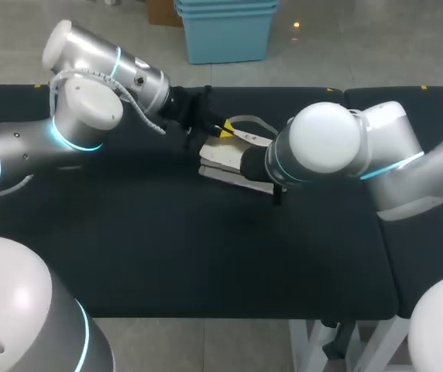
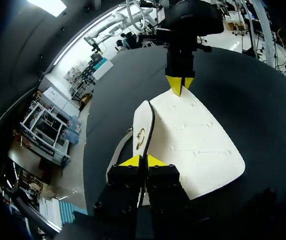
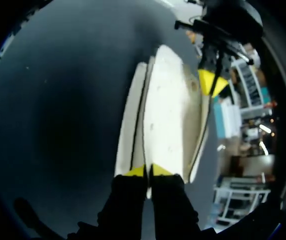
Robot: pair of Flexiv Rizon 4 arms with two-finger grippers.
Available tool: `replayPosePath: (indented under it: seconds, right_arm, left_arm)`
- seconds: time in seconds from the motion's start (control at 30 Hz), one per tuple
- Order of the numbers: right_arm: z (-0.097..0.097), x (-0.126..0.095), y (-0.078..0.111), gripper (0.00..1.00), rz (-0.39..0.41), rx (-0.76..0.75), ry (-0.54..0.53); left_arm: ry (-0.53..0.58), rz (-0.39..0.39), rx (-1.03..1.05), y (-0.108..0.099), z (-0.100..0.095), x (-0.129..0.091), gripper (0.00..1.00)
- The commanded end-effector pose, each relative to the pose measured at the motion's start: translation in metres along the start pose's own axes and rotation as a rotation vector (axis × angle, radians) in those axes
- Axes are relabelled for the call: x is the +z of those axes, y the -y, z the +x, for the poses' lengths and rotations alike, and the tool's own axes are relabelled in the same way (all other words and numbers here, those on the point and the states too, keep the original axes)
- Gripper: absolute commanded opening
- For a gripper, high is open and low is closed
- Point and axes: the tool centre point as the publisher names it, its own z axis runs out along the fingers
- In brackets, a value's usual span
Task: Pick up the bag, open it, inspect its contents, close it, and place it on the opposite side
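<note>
Both your left tool [image 2: 144, 161] and right tool [image 3: 148, 171] pinch the white bag [image 2: 193, 145], one at each opposite end.

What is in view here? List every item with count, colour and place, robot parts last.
table: one, black, under everything.
bag: one, white quilted with a dark edge, in the table's far half, between the two end effectors.
clasp: one, gold, on the bag's front near its edge.
strap: one, pale, along the bag's side beside the left end effector.
left arm: one, silver-grey, coming in from the left.
right arm: one, silver-grey, coming in from the right.
left end effector: one, yellow-tipped, shut on one end of the bag.
right end effector: one, yellow-tipped, shut on the opposite end.
</note>
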Motion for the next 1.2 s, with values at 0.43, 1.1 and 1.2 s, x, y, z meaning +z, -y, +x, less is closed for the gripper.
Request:
replayPosePath:
  seconds: [0.43, 1.1, 1.2]
  right_arm:
    - [0.006, 0.0, 0.003, 0.0, -0.002, -0.001, 0.006]
    - [0.006, 0.0, 0.003, 0.0, -0.002, -0.001, 0.006]
    - [0.006, 0.0, 0.003, 0.0, -0.002, -0.001, 0.006]
  left_arm:
    - [-0.124, 0.019, -0.045, -0.018, -0.011, 0.0, 0.0]
    - [-0.111, 0.017, -0.041, -0.016, -0.015, 0.031, 0.76]
    - [-0.122, 0.011, -0.05, -0.018, -0.017, 0.038, 0.7]
